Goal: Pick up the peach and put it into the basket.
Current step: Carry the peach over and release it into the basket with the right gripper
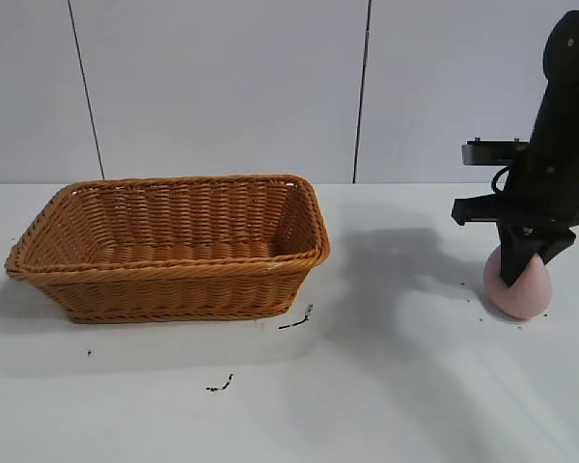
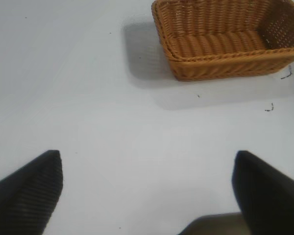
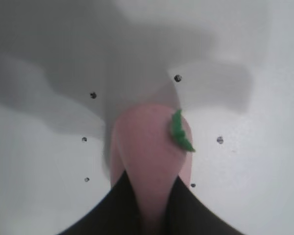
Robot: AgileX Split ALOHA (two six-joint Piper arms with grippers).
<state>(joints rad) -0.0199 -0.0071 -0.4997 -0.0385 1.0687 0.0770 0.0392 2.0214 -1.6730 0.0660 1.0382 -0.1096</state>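
Dusty-pink peach (image 1: 519, 286) with a small bright green leaf (image 3: 180, 131) on its skin, sitting on a plain white table (image 1: 415, 386). The basket (image 1: 169, 247) is orange-brown all over in a tight woven pattern, braided along the rim. Black gripper fingers (image 2: 27, 191), a few dark specks (image 1: 296, 321) on the white.

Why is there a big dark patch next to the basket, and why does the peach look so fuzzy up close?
Exterior view: the right hand and its arm shade the white table beside the orange-brown woven wicker basket. Right wrist view: the dusty-pink rounded peach sits very near the lens, out of focus.
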